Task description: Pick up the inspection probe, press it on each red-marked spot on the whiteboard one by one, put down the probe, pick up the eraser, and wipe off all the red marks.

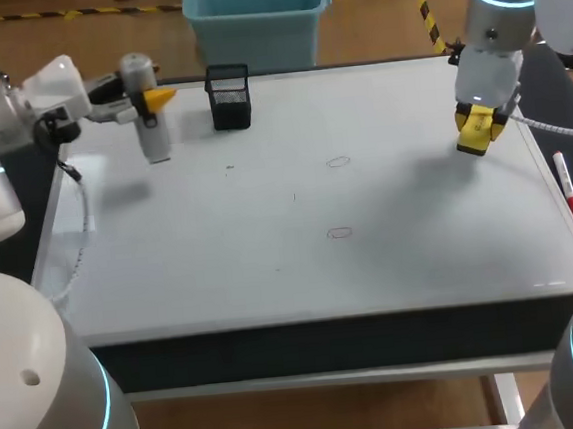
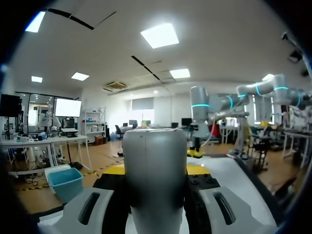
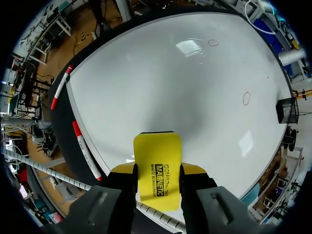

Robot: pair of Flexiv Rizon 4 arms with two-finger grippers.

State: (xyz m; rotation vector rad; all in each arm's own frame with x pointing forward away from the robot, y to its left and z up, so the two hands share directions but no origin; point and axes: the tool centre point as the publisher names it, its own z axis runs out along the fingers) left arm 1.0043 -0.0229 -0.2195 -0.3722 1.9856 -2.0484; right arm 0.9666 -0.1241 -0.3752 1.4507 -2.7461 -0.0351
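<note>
whiteboard (image 1: 267,226) shows two red marks (image 1: 339,233) right of middle. left gripper (image 1: 156,100), far left, clamps the upright probe (image 1: 156,136); right gripper (image 1: 480,129), far right, grips the yellow eraser (image 3: 157,170).

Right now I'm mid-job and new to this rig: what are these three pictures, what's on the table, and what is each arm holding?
Two robot arms work at one table. The head view looks down from above and behind them. Each round picture comes from a camera on one arm's wrist. The left gripper's fingers clamp the grey inspection probe, held upright. The right gripper's fingers clamp the yellow eraser over the whiteboard, which carries two red marks. A black mesh pen holder stands at the far side, and a red marker lies at the right edge.
</note>
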